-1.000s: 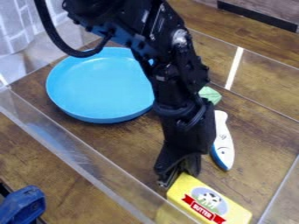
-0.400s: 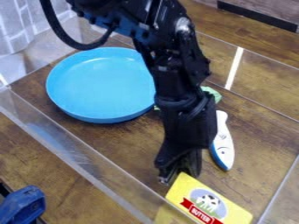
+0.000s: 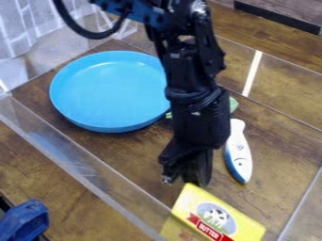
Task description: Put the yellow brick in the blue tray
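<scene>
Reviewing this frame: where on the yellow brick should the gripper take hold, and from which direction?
Probably from above, across the narrow width of the yellow brick, near its middle. It lies flat, label up, at the near edge of the table, so only its long side faces offer opposing surfaces. The gripper is at its far end, shut on it.

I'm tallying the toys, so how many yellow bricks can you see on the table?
1. The flat yellow rectangular brick with the red label lies at the table's near edge, just below the black gripper. Others may be hidden behind the arm.
</scene>
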`<action>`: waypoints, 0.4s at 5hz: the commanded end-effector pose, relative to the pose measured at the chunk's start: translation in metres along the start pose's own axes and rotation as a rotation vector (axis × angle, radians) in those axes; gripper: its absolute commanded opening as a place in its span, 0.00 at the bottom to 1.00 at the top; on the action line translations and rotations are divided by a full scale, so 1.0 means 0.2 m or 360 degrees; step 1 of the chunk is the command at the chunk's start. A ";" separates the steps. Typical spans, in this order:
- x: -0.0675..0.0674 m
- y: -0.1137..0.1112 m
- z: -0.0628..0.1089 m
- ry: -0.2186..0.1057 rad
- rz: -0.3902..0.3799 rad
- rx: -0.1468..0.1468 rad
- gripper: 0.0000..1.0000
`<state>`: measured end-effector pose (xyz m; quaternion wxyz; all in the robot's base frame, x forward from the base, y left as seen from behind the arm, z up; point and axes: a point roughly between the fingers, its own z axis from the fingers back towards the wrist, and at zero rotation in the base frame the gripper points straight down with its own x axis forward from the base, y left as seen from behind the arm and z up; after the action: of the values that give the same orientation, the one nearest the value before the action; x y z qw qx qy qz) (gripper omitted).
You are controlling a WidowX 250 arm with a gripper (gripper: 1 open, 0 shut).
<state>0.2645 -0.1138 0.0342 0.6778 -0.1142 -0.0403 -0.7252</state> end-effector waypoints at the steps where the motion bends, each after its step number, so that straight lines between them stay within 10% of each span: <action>1: -0.01 0.00 0.03 0.0036 -0.0093 -0.0070 0.00; 2: 0.05 0.02 0.11 0.0042 -0.0027 -0.0076 0.00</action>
<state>0.2651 -0.1134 0.0443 0.6768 -0.1319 0.0034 -0.7243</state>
